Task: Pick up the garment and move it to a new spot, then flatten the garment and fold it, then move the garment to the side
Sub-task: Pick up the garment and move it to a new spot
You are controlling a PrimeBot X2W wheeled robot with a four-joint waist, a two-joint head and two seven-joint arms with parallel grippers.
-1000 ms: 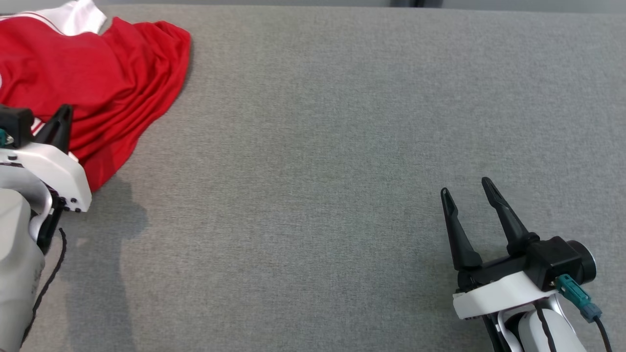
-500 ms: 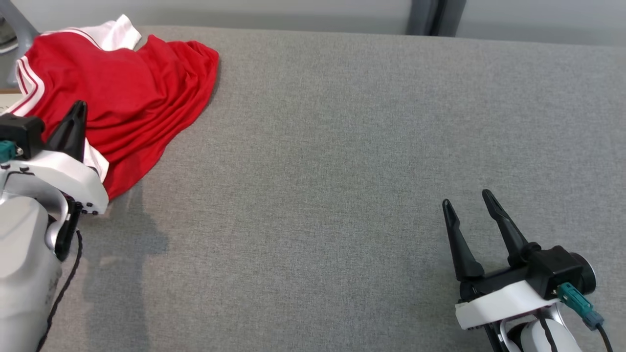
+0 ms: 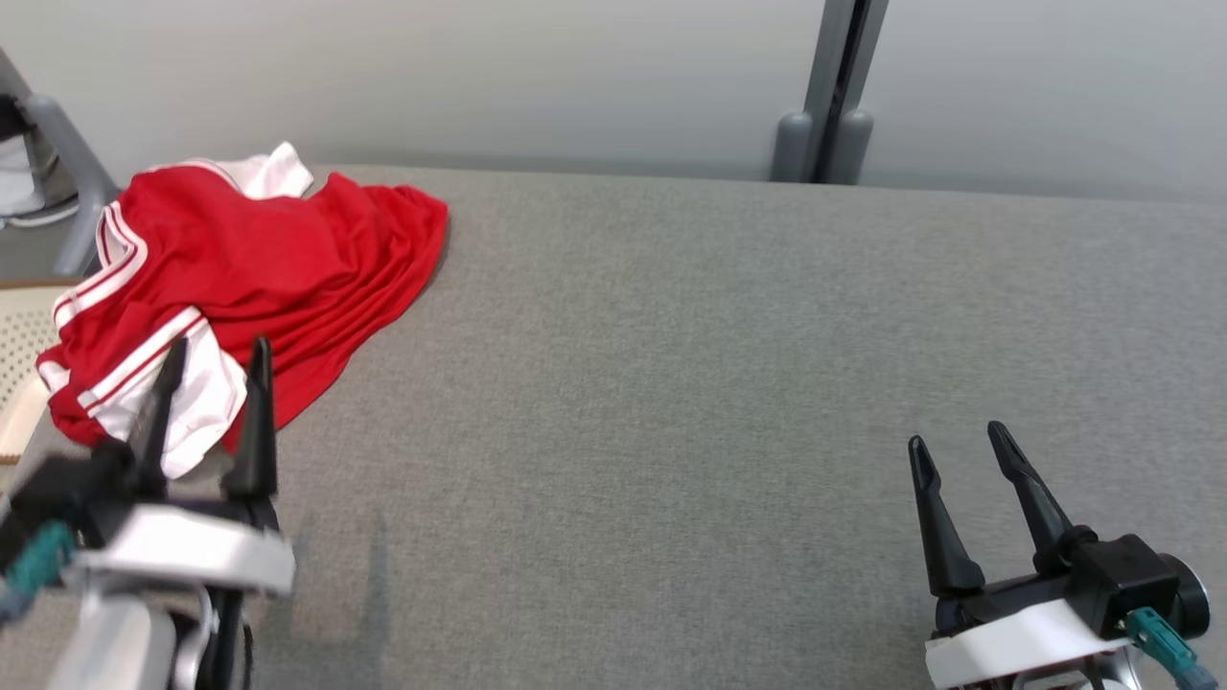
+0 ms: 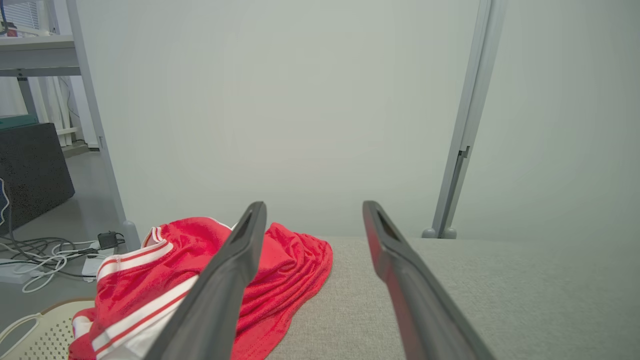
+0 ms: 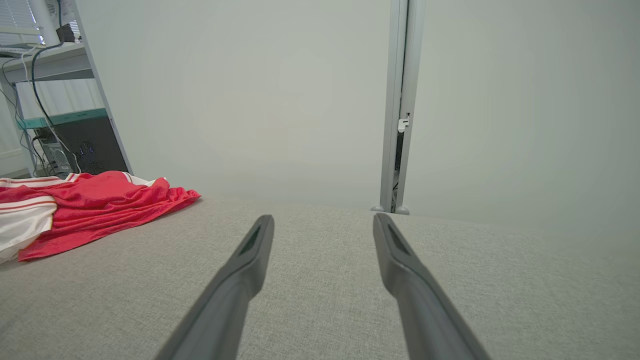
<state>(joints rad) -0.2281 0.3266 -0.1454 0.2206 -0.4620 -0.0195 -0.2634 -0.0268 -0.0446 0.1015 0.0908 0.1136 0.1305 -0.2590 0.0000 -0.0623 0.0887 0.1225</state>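
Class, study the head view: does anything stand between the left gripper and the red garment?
Nothing visible does. The left gripper, jaws open, points at the near edge of the red garment, which lies crumpled at the far left of the grey surface. No other object lies between them.

Head view: left tool (image 3: 220, 345) body blurred, lower part cut by bottom edge; its fingers (image 3: 255, 431) cover near hem of red-and-white garment (image 3: 259, 259). Right tool (image 3: 959, 436) wrist cut by bottom edge. Cream perforated object (image 3: 21, 335) cut by left edge, kind unclear. Left wrist view: finger hides garment's middle. Right wrist view: garment cut by left edge.
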